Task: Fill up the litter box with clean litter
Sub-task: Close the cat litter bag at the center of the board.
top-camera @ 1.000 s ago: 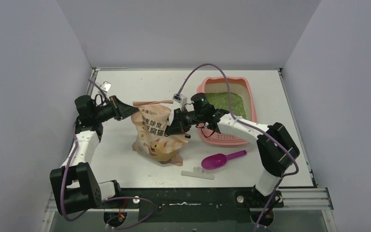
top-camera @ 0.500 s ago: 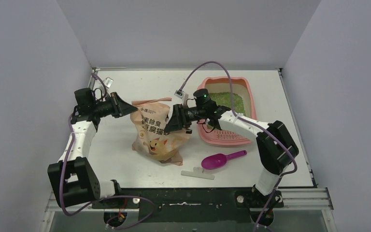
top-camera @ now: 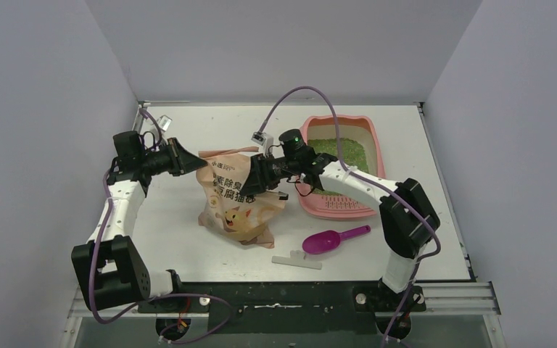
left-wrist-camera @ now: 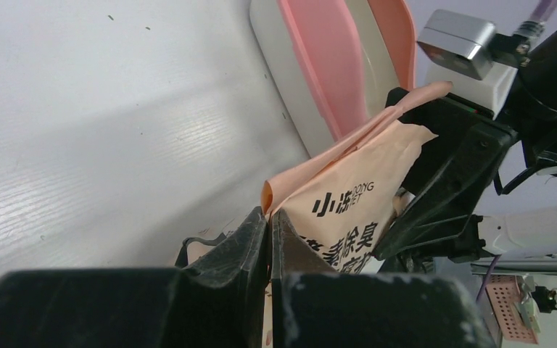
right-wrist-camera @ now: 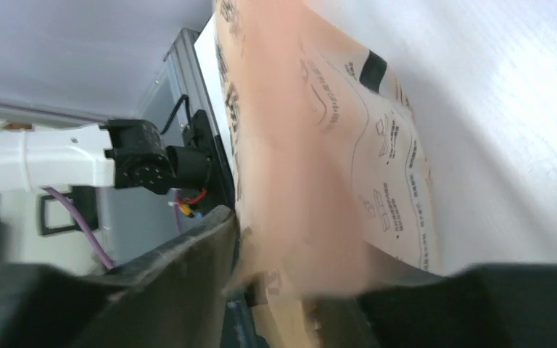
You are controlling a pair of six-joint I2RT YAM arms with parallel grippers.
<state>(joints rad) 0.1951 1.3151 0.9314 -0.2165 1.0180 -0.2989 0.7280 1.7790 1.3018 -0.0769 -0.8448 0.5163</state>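
The pink litter box [top-camera: 379, 155] sits at the right rear of the table, with a bed of green litter [top-camera: 345, 154] in its far half. An orange litter bag [top-camera: 233, 197] stands in the middle. My left gripper [top-camera: 188, 161] is shut on the bag's top left corner; the left wrist view shows its tips [left-wrist-camera: 270, 214] pinched on the bag [left-wrist-camera: 348, 210]. My right gripper [top-camera: 256, 178] is at the bag's top right edge, open. In the right wrist view the blurred bag [right-wrist-camera: 312, 145] lies loose between the spread fingers of that gripper [right-wrist-camera: 319, 272].
A magenta scoop [top-camera: 332, 238] lies near the front, right of the bag. A white clip strip [top-camera: 296, 259] lies beside it. The right arm's cable [top-camera: 312, 98] arcs over the litter box. Grey walls close in the table on three sides.
My right gripper has opened off the bag's top right edge and shifted a little left. The left arm shifted slightly at first, still pinching its corner.
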